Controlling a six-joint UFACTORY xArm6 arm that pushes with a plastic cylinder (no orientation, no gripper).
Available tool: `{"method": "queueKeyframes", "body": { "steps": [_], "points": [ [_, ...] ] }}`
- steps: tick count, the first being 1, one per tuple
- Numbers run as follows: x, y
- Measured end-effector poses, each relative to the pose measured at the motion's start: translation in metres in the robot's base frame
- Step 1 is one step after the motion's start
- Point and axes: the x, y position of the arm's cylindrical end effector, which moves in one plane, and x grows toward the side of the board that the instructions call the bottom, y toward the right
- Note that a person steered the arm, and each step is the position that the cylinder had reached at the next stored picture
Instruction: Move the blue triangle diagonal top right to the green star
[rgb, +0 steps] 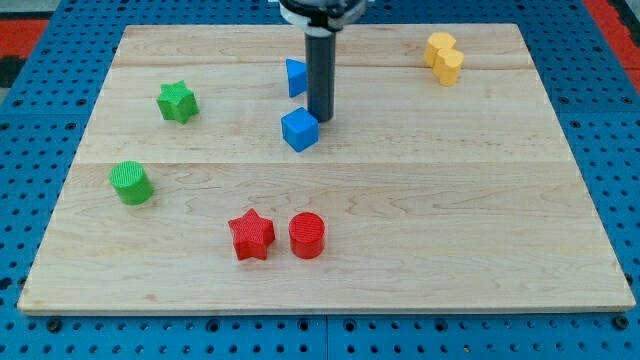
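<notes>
Tool: a straight dark rod with no jaws to part or close, standing upright from the view's top centre. My tip (320, 119) down on the surface, pressed close at about 1 o'clock of the blue cube (300, 130); touching or just beside, cannot tell which. Blue triangle (295, 77) just at 10 o'clock of the tip, hard against the rod's left flank and partly hidden behind it.

Farther out at 9 o'clock, well apart from the tip: green star (177, 101), with the blue triangle lying at its 3 o'clock, slightly higher in the view. Below that, at 8 o'clock of the tip: green cylinder (131, 183), near the board's left edge. Toward 6 to 7 o'clock: red star (251, 235) and red cylinder (307, 235), side by side, nearly touching. At 2 o'clock, near the top right corner: two yellow blocks (443, 57), a hexagon and a heart, close together.

Surface (450, 200): a pale wooden board of long planks with grain running left to right. Around it: a blue perforated base (610, 130) studded with holes, and a patch of red at each upper corner of the view.
</notes>
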Motion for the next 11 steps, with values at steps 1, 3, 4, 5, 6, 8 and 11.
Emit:
{"method": "queueKeyframes", "body": {
  "steps": [1, 3, 4, 5, 6, 8, 11],
  "points": [
    [-0.023, 0.049],
    [-0.053, -0.041],
    [-0.073, -0.052],
    [-0.089, -0.061],
    [-0.102, -0.063],
    [-0.111, -0.064],
    [-0.111, -0.119]
  ]
}}
